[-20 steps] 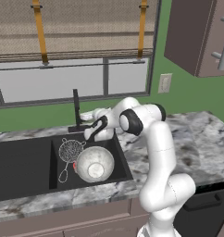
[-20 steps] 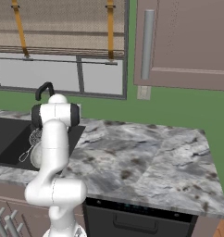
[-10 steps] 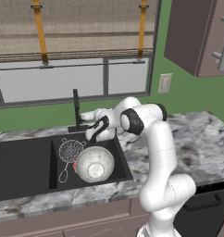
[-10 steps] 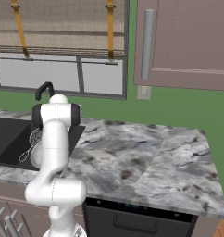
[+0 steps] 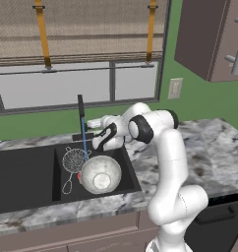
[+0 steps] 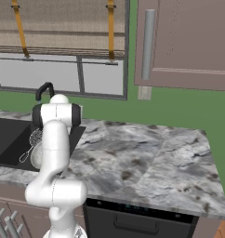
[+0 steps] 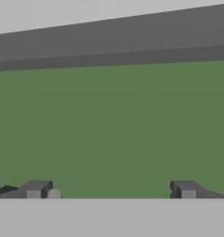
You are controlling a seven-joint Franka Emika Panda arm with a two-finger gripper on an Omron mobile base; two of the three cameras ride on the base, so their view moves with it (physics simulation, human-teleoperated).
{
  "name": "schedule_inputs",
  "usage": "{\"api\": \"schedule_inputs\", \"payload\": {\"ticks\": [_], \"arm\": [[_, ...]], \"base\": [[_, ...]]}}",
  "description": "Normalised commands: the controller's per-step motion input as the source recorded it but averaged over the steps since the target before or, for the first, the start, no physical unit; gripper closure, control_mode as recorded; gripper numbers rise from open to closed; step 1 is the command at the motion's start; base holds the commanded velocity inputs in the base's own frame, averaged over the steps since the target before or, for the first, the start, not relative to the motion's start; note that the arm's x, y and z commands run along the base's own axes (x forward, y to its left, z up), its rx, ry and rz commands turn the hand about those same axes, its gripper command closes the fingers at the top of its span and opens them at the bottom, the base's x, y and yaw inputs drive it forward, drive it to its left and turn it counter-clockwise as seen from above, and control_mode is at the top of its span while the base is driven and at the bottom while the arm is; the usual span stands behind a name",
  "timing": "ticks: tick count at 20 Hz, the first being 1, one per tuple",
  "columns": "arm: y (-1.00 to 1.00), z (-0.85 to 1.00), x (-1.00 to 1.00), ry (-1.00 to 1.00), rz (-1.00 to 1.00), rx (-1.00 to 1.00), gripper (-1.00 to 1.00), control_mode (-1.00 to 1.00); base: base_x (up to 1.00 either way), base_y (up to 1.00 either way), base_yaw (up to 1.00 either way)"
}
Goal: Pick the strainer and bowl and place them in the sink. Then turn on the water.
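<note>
Holding: sink [image 5: 22,179] with strainer [image 5: 74,160], bowl [image 5: 101,174], water [image 5: 84,138] | claw [image 5: 107,139] wide, empty

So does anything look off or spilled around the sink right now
Nothing stands out. The strainer and bowl sit inside the sink, and a thin water stream runs from the faucet. The open gripper holds nothing.

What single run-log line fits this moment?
strainer: in sink | bowl: in sink | water: running | gripper: open, empty, near faucet
</note>
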Motion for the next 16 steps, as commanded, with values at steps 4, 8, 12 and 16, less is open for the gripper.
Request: {"api": "schedule_inputs", "payload": {"ticks": [4, 8, 12, 16], "arm": [[-0.75, -0.03, 0.00, -0.07, 0.00, 0.01, -1.00, -1.00], [-0.77, -0.01, 0.00, -0.06, 0.00, 0.03, -1.00, -1.00], [-0.74, -0.02, 0.00, -0.05, 0.00, 0.03, -1.00, -1.00], [-0.73, -0.03, 0.00, -0.06, 0.00, 0.03, -1.00, -1.00]], "base": [[0.00, 0.00, 0.00], [0.00, 0.00, 0.00], [0.00, 0.00, 0.00], [0.00, 0.00, 0.00]]}}
